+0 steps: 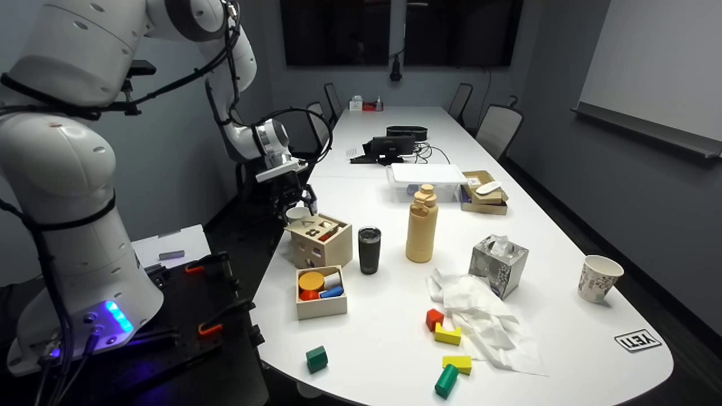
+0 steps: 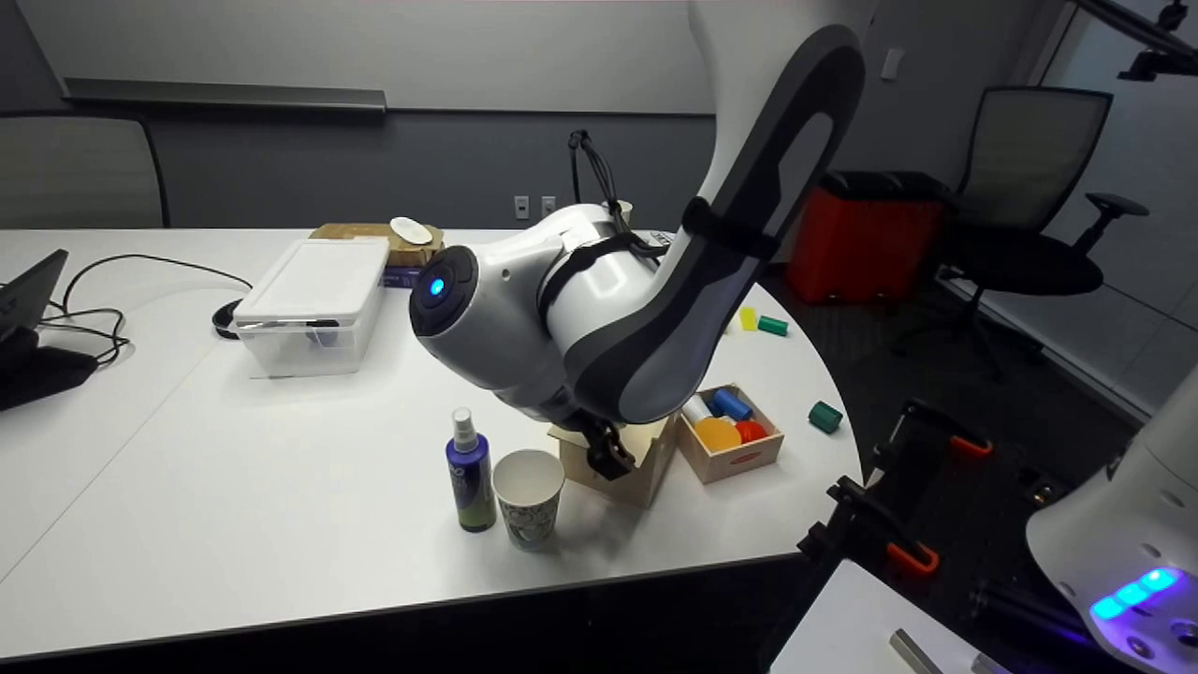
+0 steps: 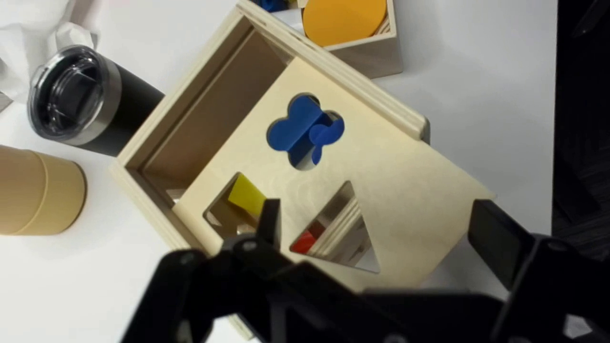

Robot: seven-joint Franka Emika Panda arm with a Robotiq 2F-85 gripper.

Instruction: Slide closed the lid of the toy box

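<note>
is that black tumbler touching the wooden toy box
Apart. In an exterior view, a narrow strip of white table shows between the black tumbler and the toy box, all down the tumbler's side.

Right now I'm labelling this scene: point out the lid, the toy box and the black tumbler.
Lid [image 3: 316,189], in the wrist view: bare wood between cutouts.
Toy box [image 1: 338,247], in an exterior view: plain side wall.
Black tumbler [image 1: 369,252], in an exterior view: its body.

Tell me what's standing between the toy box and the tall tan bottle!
In an exterior view, the black tumbler stands between the toy box and the tan bottle.
</note>
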